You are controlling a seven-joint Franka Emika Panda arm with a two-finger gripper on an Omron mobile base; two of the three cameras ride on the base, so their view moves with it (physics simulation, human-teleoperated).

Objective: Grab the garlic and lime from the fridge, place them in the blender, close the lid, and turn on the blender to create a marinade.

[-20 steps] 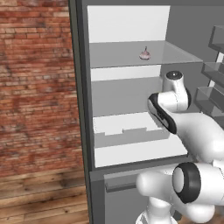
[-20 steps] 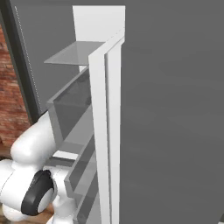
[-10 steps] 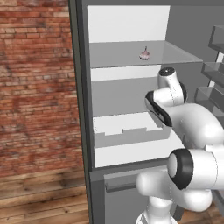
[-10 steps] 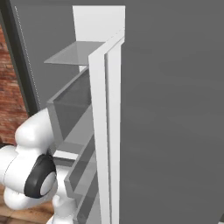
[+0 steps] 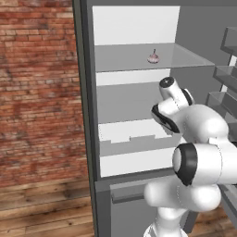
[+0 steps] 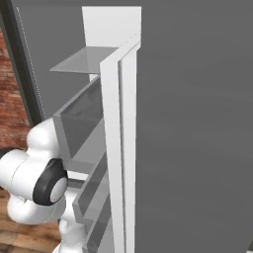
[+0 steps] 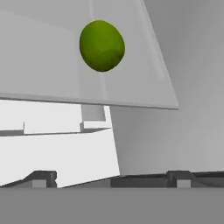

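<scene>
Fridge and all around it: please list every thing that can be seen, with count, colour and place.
fridge: one, dark grey outside, pale grey-white inside, open in front of the robot.
shelves: several, light grey, flat, inside the fridge.
garlic: one, whitish-pink with a dark stem, on the upper shelf, left base view.
lime: one, green, lying on a shelf, ahead of the tool in the hand view.
door racks: several, grey, on the open door at the right.
brick wall: one, red, left of the fridge.
floor: wooden, brown, below the wall.
arm: one, white with dark joints, reaching into the fridge.
tool: one, dark fingertips, open, holding nothing.
</scene>
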